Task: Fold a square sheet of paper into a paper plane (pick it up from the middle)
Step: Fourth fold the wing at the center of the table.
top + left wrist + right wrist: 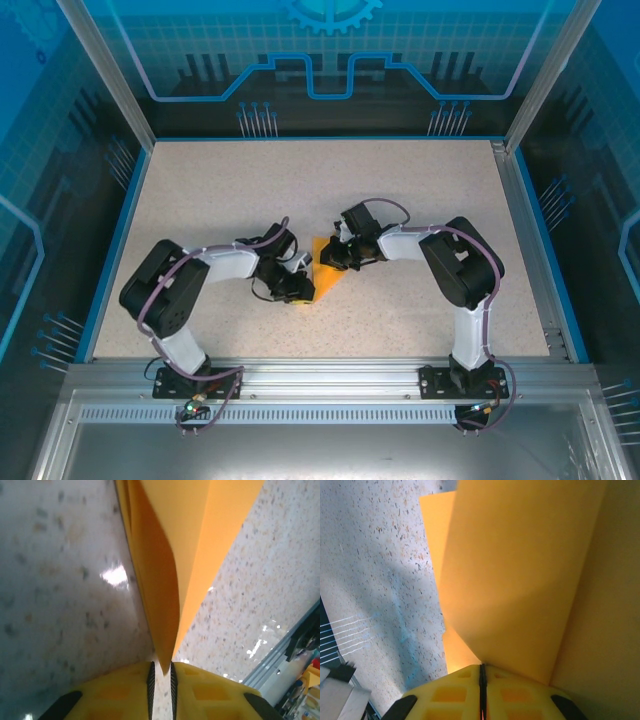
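The square sheet of paper [328, 272], orange-yellow and folded into a layered triangular shape, lies at the middle of the table between both grippers. My left gripper [302, 290] is at its near-left corner. In the left wrist view the paper [170, 555] narrows to a tip that sits in the slim gap of the left gripper [161, 672]; the jaws stand slightly apart and speckled table shows between them. My right gripper [336, 257] is at the paper's right side. In the right wrist view the right gripper [482, 671] is shut on a raised flap of the paper [520, 580].
The speckled table [220, 190] has a blue rim, and glass walls stand around it. A metal rail [320, 375] carrying both arm bases runs along the near edge. Both forearms reach inward and meet over the table's middle.
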You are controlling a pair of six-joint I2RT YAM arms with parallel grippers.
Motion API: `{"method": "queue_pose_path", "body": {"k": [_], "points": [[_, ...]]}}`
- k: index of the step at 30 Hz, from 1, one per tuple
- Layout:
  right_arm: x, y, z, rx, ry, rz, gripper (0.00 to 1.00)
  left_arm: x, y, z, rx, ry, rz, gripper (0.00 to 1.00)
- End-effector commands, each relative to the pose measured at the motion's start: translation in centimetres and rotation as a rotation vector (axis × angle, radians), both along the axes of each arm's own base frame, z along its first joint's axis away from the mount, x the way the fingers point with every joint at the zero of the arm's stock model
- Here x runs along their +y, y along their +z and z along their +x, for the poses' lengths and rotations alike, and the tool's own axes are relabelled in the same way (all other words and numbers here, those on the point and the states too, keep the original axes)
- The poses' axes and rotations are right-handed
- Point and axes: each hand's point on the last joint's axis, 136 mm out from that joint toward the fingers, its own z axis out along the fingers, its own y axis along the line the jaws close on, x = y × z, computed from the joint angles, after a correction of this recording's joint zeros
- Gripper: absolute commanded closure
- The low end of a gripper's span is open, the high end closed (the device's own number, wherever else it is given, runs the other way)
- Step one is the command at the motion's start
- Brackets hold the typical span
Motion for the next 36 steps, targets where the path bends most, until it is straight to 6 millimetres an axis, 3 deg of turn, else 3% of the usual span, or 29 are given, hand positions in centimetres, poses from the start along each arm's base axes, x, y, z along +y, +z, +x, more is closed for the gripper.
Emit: {"method": "queue_pose_path", "body": {"k": [1,6,12,18,27,36], "points": [[-2.9,-4.9,-2.0,0.104,-0.021,-0.159,0.9,0.6,1.6,-0.7,-0.016,0.063,0.0,0.78],[-3.0,-5.1,-2.2,0.107,-0.02,-0.164,0.9,2.0,3.2,1.1,-0.096,0.215,0.017,0.81],[-3.3,-5.1,-2.3,0.105,-0.023,-0.175,0.9,-0.7,5.9,3.9,-0.111,0.259,-0.122,0.84],[-3.3,-5.3,-2.3,0.109,-0.023,-0.174,0.9,-2.9,6.3,6.7,-0.099,0.298,-0.208,0.82],[-3.2,-5.1,-2.1,0.105,-0.025,-0.172,0.9,-2.8,2.3,6.3,-0.006,0.294,-0.147,0.81],[-3.4,-4.3,-1.5,0.088,-0.034,-0.172,0.9,-0.1,-2.6,2.4,0.093,0.256,0.029,0.83]]}}
